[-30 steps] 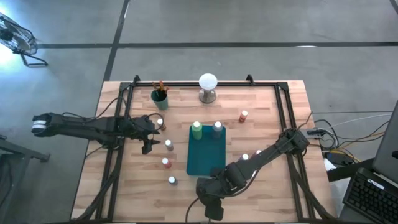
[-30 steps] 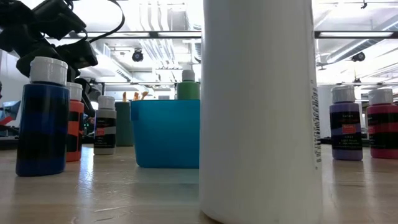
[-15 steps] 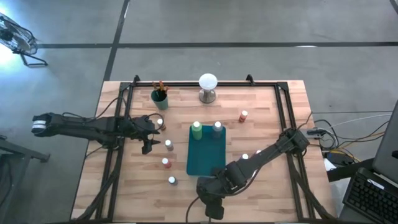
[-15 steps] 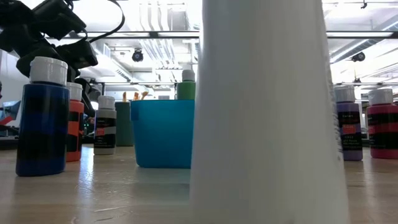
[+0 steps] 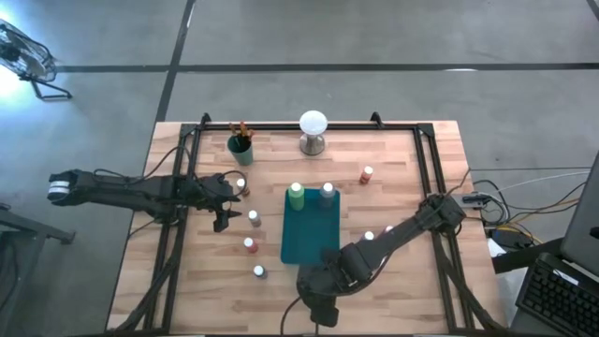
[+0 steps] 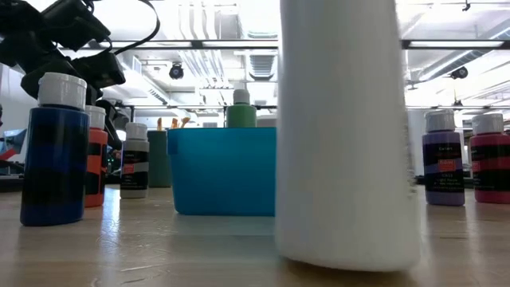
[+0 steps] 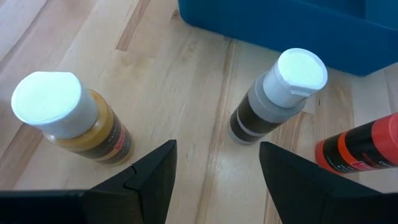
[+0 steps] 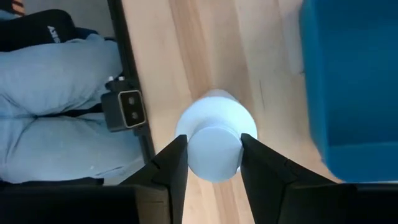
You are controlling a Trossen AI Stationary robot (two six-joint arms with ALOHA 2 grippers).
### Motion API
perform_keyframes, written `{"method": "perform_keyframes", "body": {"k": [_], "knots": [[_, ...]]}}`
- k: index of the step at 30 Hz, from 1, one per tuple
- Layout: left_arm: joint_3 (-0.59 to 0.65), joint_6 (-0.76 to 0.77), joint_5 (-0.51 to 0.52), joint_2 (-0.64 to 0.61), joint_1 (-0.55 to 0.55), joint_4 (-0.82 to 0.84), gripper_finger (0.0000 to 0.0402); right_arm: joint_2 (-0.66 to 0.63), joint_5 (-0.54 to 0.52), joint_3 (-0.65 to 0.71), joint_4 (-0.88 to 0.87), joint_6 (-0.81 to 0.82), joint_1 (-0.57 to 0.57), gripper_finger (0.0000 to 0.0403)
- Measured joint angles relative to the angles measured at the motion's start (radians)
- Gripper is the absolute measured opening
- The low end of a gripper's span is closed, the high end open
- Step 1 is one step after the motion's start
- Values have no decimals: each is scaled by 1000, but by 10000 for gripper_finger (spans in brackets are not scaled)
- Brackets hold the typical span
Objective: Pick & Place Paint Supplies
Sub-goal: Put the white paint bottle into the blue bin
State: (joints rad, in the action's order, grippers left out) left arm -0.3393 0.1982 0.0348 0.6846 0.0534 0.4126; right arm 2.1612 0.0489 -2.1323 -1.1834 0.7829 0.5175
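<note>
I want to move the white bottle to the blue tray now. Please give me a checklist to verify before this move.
1. Right gripper on the white bottle: ok, fingers press both sides of its cap.
2. Bottle upright: ok in the low view.
3. Bottle off the table: cannot tell.
4. Room in the teal tray: ok, its near part is bare; the green bottle and grey bottle stand at its far end.
5. Left gripper clear: ok, open, left of the tray.
6. Person near the table edge: not ok.
</note>
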Motion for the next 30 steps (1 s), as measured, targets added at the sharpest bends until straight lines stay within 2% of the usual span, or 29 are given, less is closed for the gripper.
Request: {"method": "perform_keyframes", "body": {"k": [20, 30], "knots": [[0, 0, 0, 0, 0, 0, 234, -2, -16, -6, -19, -32, -1, 116], [0, 0, 0, 0, 0, 0, 234, -4, -26, -82, -65, -41, -2, 116]]}}
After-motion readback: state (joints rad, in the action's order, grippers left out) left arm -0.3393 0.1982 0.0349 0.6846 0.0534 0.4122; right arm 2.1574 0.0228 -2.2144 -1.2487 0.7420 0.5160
